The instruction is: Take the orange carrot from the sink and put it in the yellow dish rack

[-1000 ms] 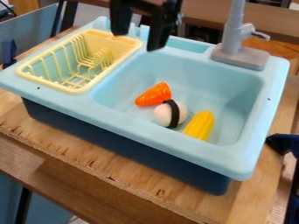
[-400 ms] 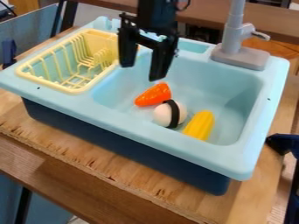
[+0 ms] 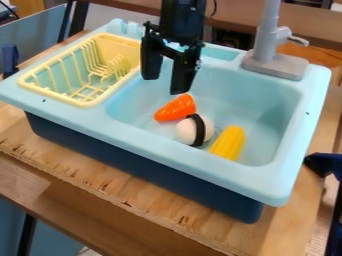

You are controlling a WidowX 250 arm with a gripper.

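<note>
Orange and tapered, the toy vegetable [image 3: 176, 108] lies in the blue sink basin [image 3: 257, 100], its long axis slanting from near left to far right, nearward and slightly right of the spread, empty tool [image 3: 166, 84].

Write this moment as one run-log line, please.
gripper: open, empty, over sink basin | nearest: orange toy | also in basin: white ball with black band, yellow toy

A wooden table [image 3: 150, 223] carries the light-blue toy sink [image 3: 200, 176], its dark-blue base sitting directly on the boards.
</note>
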